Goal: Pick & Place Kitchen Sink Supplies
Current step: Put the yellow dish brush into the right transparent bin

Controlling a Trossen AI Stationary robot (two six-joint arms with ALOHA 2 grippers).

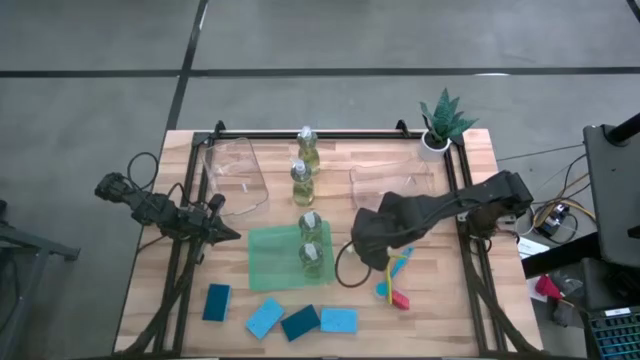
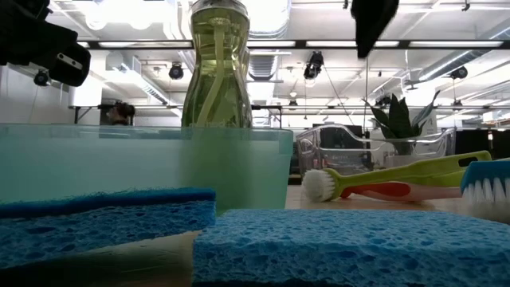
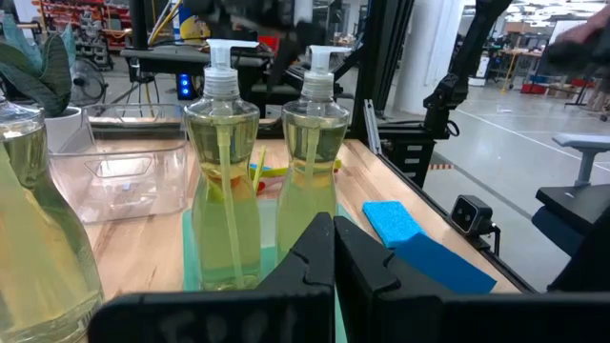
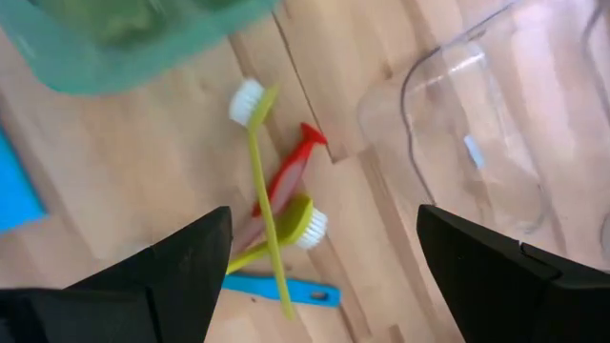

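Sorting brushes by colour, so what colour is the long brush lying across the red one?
Yellow-green, with white bristles; the long brush shows best in the right wrist view.

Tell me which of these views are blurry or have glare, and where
Low view: the near blue sponges are soft and out of focus, and ceiling lights glare behind the bottle. Right wrist view: the brushes are slightly blurred, with reflections on the clear bin. Left wrist view: the closest bottle is blurred at the edge. High view: evenly lit, without strong glare.
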